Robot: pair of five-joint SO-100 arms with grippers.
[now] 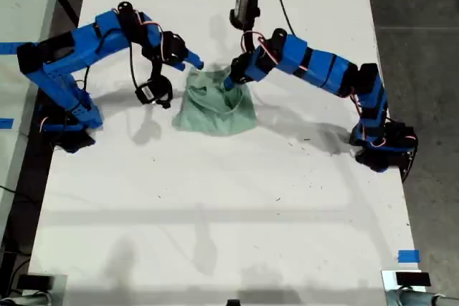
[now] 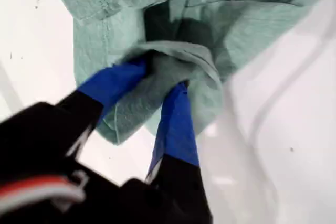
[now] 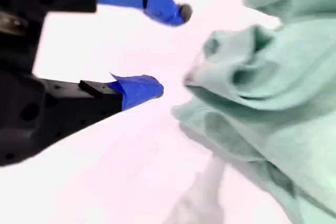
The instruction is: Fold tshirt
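First gripper (image 2: 157, 80) opening to release a bunched wad of the tshirt (image 1: 215, 109); second gripper (image 3: 170, 51) gaping empty just beside its edge; risks dragging the crumpled heap instead of spreading it flat.

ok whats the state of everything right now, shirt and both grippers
tshirt: crumpled in a heap on the table, not folded flat, one bunch of fabric being released.
my first gripper: opening to release a bunch of the tshirt.
my second gripper: open, empty, beside the tshirt's edge, not touching it.
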